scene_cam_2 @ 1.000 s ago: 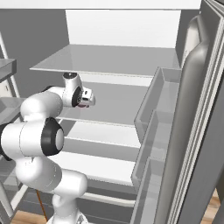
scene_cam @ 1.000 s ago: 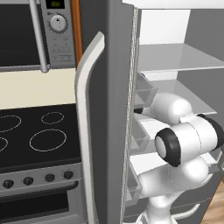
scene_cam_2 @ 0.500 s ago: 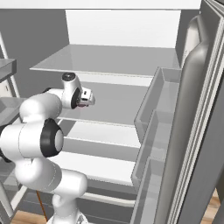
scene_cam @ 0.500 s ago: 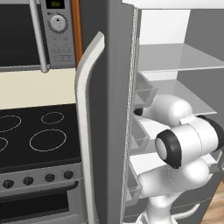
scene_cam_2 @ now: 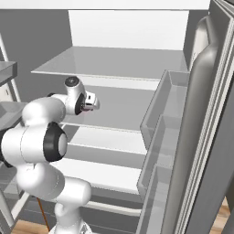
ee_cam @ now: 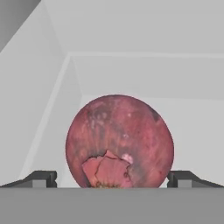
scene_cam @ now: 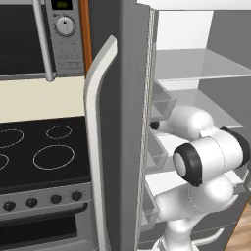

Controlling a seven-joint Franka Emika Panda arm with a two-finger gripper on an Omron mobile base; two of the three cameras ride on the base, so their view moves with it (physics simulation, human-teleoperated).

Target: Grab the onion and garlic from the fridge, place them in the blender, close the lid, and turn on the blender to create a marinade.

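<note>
Step in hand: taking the onion [ee_cam: 119, 141] from the fridge [scene_cam_2: 123, 68]; nothing is gripped yet
Jaws: spread wide, one finger tip [ee_cam: 40, 178] on each side of the onion, both apart from its skin; the gripper [scene_cam_2: 89, 102] sits inside the fridge over a middle shelf [scene_cam_2: 116, 112]
Where the onion is: on that white shelf, close in front of the hand, centred between the tips
How to do it well, as I judge: ease in a little further so the tips pass the widest part of the ball; close evenly at mid-height, or it could roll away; lift straight before drawing back out past the door bins [scene_cam_2: 157, 114]
Shelves: upper shelf [scene_cam_2: 114, 64] looks bare
Door bins: clear, nothing seen in them
Garlic: not made out here
</note>
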